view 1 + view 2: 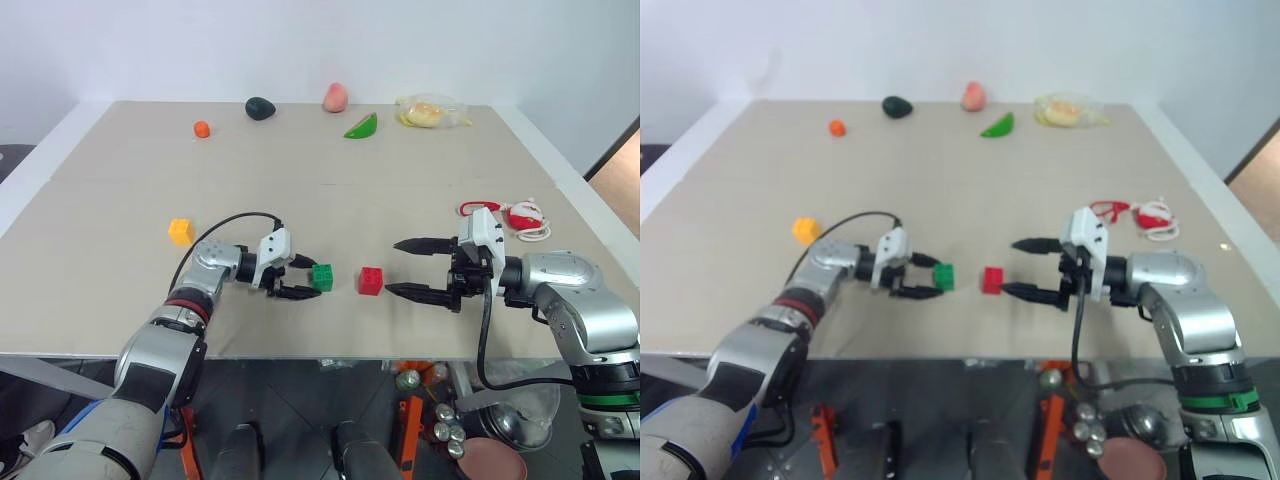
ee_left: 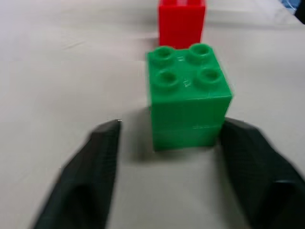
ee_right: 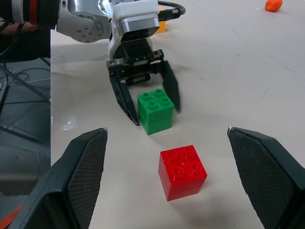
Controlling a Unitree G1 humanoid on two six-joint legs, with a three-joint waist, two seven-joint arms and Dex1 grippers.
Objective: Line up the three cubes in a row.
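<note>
- The small green studded plastic cube sits on the beige table, with the red studded plastic cube just beside it on the robot's right.
- The yellow studded plastic cube lies well apart from the green cube, on the robot's left and farther back.
- The left gripper has its jaws spread on either side of the green cube, fingertips clear of its faces, gripping nothing.
- The right gripper is wide open and empty, just right of the red cube.
- The 3 cubes look light, rigid and smooth, probably slippery; pinch 2 flat opposite sides below the studs.
</note>
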